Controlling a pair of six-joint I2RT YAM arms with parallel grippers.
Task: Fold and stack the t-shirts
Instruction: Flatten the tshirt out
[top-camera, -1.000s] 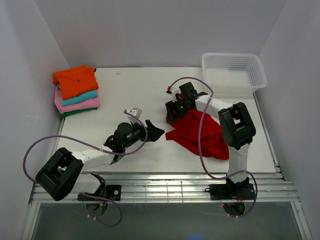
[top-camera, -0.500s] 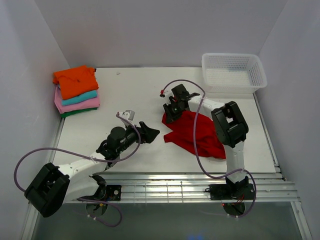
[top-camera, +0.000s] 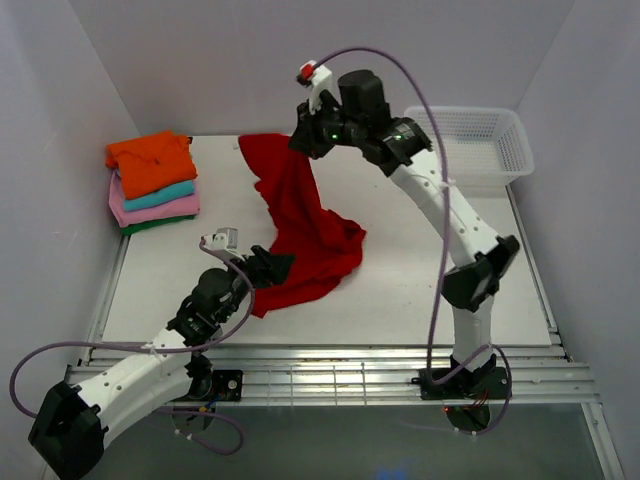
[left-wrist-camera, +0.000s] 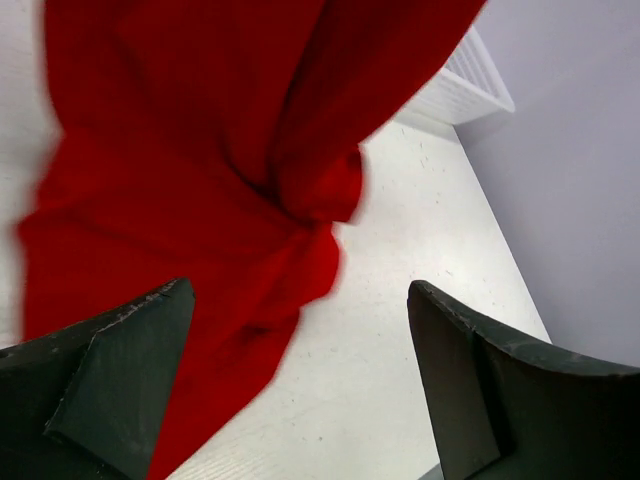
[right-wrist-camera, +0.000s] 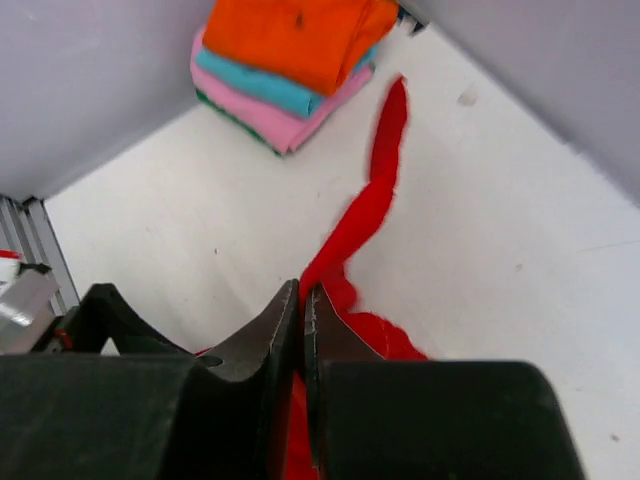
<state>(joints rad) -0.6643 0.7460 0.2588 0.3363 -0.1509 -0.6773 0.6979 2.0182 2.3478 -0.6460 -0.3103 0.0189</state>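
A bright red t-shirt (top-camera: 300, 215) hangs from my right gripper (top-camera: 303, 143), which is raised high over the middle of the table and shut on the cloth's top edge. In the right wrist view the gripper (right-wrist-camera: 302, 300) pinches the red t-shirt (right-wrist-camera: 372, 205), which trails down toward the table. The shirt's lower part (top-camera: 310, 270) drapes on the table. My left gripper (top-camera: 278, 265) is open at the shirt's low left edge; in the left wrist view the red t-shirt (left-wrist-camera: 200, 160) fills the space ahead of its wide-open fingers (left-wrist-camera: 120, 360). Folded t-shirts (top-camera: 152, 180), orange on top, are stacked at the back left.
A white mesh basket (top-camera: 466, 143) stands at the back right corner, also seen as a white basket (left-wrist-camera: 455, 90) in the left wrist view. Grey walls close in the table on three sides. A slatted rail (top-camera: 330, 370) runs along the near edge.
My right gripper shut on the red t-shirt and lifted it up and to the left, from the table's right side. The left arm moved a little up and to the left, still open.
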